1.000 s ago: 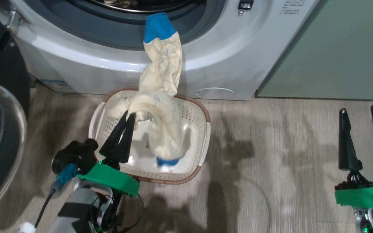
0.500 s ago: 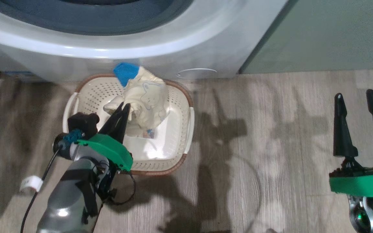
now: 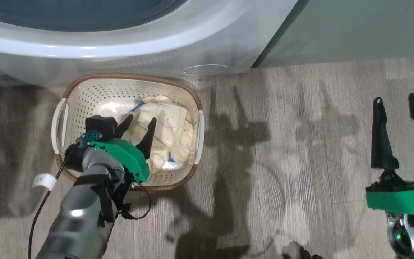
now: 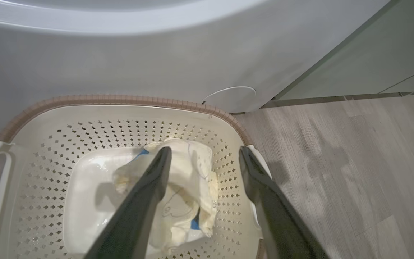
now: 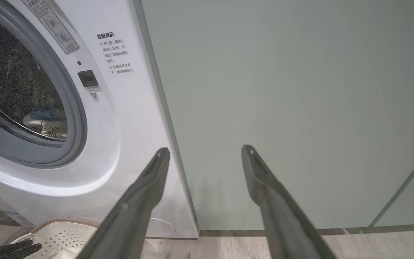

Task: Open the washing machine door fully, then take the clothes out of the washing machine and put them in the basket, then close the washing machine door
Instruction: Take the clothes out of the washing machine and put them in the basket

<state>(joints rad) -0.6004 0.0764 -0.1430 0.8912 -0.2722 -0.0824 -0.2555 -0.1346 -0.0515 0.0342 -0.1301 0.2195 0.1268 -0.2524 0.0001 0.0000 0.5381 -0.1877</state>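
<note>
risk notes, head view. the clothes (image 3: 171, 129) lie crumpled inside the basket (image 3: 128, 76), bunched toward its 3 o'clock wall, nothing over the rim. left end effector (image 3: 141, 119) is open, holding nothing, its two dark fingers spread just above the bundle. in the left wrist view one finger crosses the fabric; cannot tell whether it touches.

- likely fault: a fingertip hooks a fold as the arm lifts away and drags the cloth up over the rim. cause: soft fabric, tips close to it.
- the basket looks light; a knock from the wrist at its 6 o'clock rim could slide or tip it on the floor (image 3: 300, 144).
- the black cable loop (image 3: 146, 210) hanging below the left wrist sits beside that same rim; snag possible.
- right wrist view: another pale garment (image 5: 47, 124) lies in the drum of the washing machine (image 3: 120, 54), so unloading is judged unfinished.

pose. left forearm enters from 7 o'clock and angles toward 1 o'clock, wrist over the near rim, fingers pointing down into the basket, with the machine at the basket's 12 o'clock. right end effector (image 3: 395, 99) is open and empty at 4 o'clock, fingers toward 12 o'clock, well apart from the basket, facing the green cabinet (image 3: 336, 28).
</note>
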